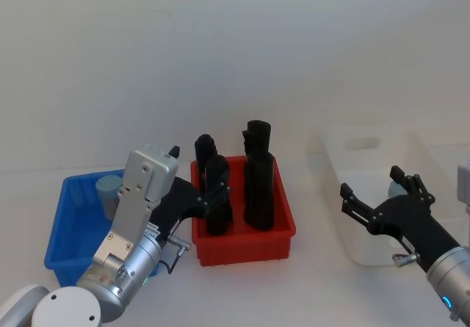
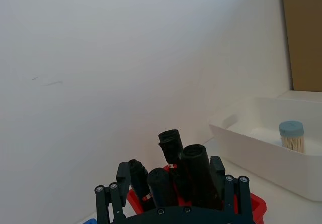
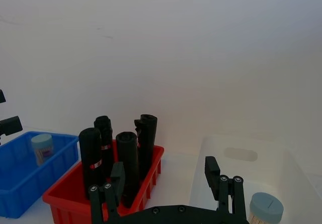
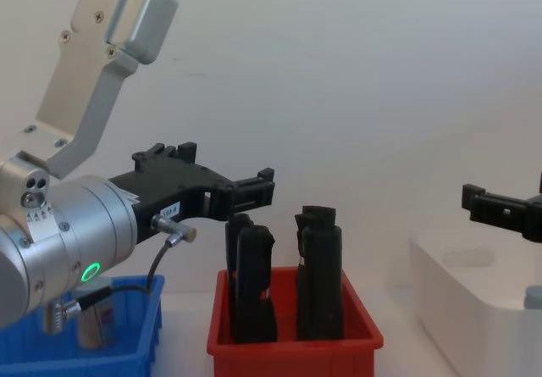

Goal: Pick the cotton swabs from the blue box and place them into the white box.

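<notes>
One jar of cotton swabs (image 1: 109, 193) stands in the blue box (image 1: 70, 228) at the left, also seen as the jar (image 3: 42, 147) in the blue box (image 3: 22, 186). A second jar (image 2: 292, 136) sits in the white box (image 2: 261, 153) on the right, where the head view shows it (image 1: 395, 189) half hidden in the white box (image 1: 352, 246). My left gripper (image 1: 197, 176) hovers open and empty between the blue box and the red bin. My right gripper (image 1: 371, 181) is open and empty above the white box's near side.
A red bin (image 1: 246, 242) holding several tall black cylinders (image 1: 258, 187) stands between the two boxes. A white wall rises close behind the table. Bare tabletop lies in front of the bins.
</notes>
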`<state>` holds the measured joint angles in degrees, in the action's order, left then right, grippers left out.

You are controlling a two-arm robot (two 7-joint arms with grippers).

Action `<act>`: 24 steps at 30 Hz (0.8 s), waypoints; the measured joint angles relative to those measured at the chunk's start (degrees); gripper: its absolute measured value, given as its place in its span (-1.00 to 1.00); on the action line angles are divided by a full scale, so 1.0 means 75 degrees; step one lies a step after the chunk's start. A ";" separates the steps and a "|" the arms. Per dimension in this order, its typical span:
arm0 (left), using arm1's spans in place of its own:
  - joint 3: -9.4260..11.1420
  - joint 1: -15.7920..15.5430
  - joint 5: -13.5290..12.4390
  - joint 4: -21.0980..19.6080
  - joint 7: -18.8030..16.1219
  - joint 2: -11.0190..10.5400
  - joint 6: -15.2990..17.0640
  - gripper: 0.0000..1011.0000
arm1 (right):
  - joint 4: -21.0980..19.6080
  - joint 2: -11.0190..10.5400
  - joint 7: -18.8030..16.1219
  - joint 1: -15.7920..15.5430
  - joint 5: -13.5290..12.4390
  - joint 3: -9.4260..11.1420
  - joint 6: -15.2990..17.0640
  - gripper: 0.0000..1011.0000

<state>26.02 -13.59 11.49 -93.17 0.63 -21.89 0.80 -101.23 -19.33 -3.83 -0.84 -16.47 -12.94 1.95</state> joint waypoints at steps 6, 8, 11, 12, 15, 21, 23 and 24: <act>0.0000 0.0000 0.0000 0.0000 0.0000 0.0001 0.0000 0.99 | 0.0000 0.0000 -0.0001 0.0000 0.0000 0.0000 0.0000 0.98; 0.0000 0.0000 0.0000 0.0000 0.0000 0.0000 0.0000 0.99 | 0.0006 0.0000 -0.0006 0.0005 0.0000 0.0000 0.0000 0.98; 0.0000 0.0000 0.0000 0.0000 0.0001 0.0000 0.0000 0.99 | 0.0049 0.0011 -0.0044 0.0045 0.0000 0.0007 0.0000 0.98; 0.0000 0.0000 0.0000 0.0000 0.0000 0.0000 0.0000 0.99 | 0.0088 0.0022 -0.0082 0.0084 0.0000 0.0013 0.0000 0.98; 0.0000 0.0000 -0.0001 0.0000 0.0000 0.0000 0.0000 0.99 | 0.0176 0.0047 -0.0162 0.0167 0.0000 0.0020 0.0003 0.98; 0.0000 0.0000 0.0000 0.0000 0.0000 0.0000 0.0000 0.99 | 0.0589 0.0154 -0.0447 0.0507 0.0028 0.0040 0.0020 0.98; 0.0000 0.0000 -0.0001 0.0000 0.0000 0.0000 0.0000 0.99 | 0.0760 0.0198 -0.0587 0.0649 0.0048 0.0042 0.0025 0.98; 0.0000 0.0000 -0.0001 0.0000 0.0000 0.0000 0.0000 0.99 | 0.0845 0.0220 -0.0638 0.0716 0.0057 0.0042 0.0026 0.98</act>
<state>26.02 -13.59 11.48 -93.17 0.63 -21.89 0.80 -94.89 -17.68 -8.61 4.53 -16.04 -12.62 2.15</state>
